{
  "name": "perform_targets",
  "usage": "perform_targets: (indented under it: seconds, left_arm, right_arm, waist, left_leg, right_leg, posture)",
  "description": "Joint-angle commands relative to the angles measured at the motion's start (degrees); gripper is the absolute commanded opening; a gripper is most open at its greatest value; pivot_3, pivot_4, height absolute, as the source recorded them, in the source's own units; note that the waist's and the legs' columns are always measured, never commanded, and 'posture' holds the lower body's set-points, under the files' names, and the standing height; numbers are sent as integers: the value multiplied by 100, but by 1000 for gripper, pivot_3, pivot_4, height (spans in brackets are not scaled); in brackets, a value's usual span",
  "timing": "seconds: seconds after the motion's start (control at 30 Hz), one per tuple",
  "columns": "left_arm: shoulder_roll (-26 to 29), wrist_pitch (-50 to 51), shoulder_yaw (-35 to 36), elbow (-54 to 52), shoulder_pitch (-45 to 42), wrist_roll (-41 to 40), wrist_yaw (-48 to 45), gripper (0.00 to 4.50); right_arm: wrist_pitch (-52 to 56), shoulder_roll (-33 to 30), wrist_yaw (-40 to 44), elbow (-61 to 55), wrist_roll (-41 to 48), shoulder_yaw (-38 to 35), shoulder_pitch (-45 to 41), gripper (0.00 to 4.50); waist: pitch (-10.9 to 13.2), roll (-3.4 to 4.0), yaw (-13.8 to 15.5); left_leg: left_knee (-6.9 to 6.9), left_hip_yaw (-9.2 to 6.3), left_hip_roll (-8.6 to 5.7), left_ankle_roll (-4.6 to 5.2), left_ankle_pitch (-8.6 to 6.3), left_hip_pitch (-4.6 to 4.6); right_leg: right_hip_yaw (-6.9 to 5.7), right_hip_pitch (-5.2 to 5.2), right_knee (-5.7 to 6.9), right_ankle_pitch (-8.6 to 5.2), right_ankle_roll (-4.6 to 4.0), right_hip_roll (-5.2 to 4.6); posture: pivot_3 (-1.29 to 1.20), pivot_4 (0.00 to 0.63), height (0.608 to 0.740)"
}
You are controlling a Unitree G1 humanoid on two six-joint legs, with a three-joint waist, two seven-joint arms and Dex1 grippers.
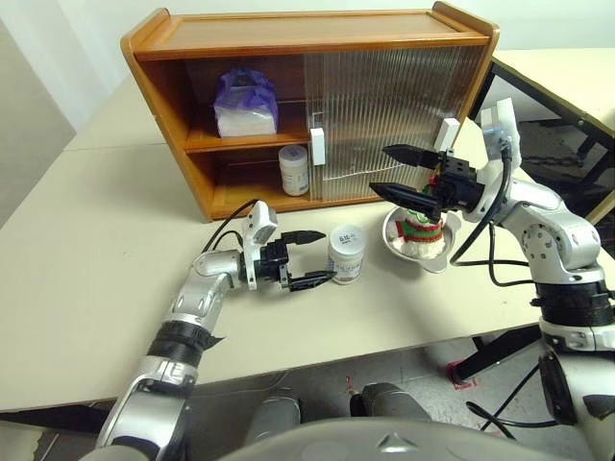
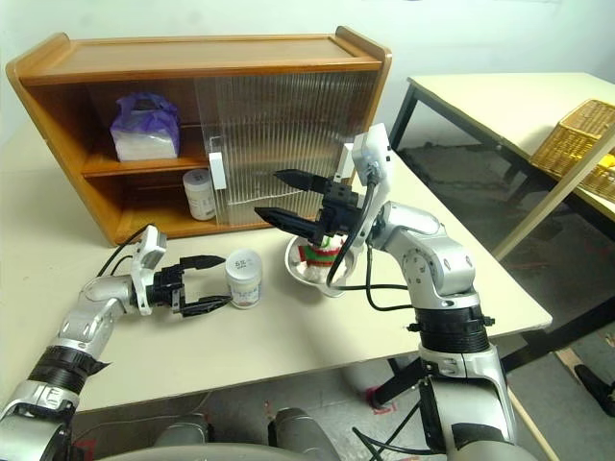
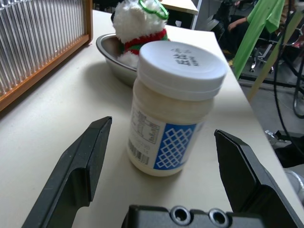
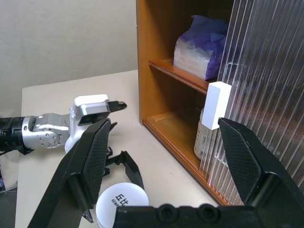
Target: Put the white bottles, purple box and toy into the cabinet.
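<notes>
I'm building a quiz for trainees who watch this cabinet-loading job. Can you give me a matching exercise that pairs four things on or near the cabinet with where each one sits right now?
Things:
1. purple tissue pack
2. white jar on the table
3. plush toy
4. second white jar

Places:
A. in the steel bowl
B. cabinet's lower shelf
C. between the open fingers of the left claw
D. cabinet's upper shelf

Pairs: 1-D, 2-C, 3-A, 4-B

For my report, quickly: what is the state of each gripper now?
Left gripper: open, holding nothing, jaws beside the white bottle.
Right gripper: open, holding nothing.
</notes>
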Motion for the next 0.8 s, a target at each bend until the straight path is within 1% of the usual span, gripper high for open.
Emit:
perform_targets:
  seconds: [0.03,0.13,0.4,0.77,0.8]
  left_arm:
    - [-93,-177,-162,259,-118,203,-36,4458]
    - [-239,-155,-172,519,-234,196,-32,4458]
    - [-392,-349,-146,1012,-514,333,-40,4458]
    - [-457,-458,-137,1211,-555,355,-50,4458]
    - [-450,-464,-133,1224,-540,355,-51,4282]
  right_arm:
    - [-15,-45,-15,-56,-10,-65,-21,4500]
    - [0,-38,-34,-69,0,-65,-32,4500]
    - [3,-58,-42,-81,18,-73,-13,4500]
    - [-10,-48,-65,-79,12,-71,-15,4500]
    - [-16,-43,-62,-74,8,-65,-9,4500]
  waist:
    - [0,0,0]
    - [0,0,-4]
    - [0,0,-11]
    - [0,1,-22]
    - [0,1,-22]
  left_leg:
    - [0,0,0,0,0,0]
    - [0,0,-1,0,0,0]
    - [2,8,-4,8,5,0]
    - [3,46,-4,12,8,1]
    - [3,47,-4,12,9,1]
  right_leg:
    - [0,0,0,0,1,0]
    - [0,1,0,0,4,1]
    - [-2,6,-1,4,11,2]
    - [-1,6,-1,8,21,2]
    - [-1,6,-1,8,21,2]
  posture:
    - [-106,0,740]
    - [-109,0,740]
    - [-113,0,740]
    - [-114,0,740]
    - [-114,0,740]
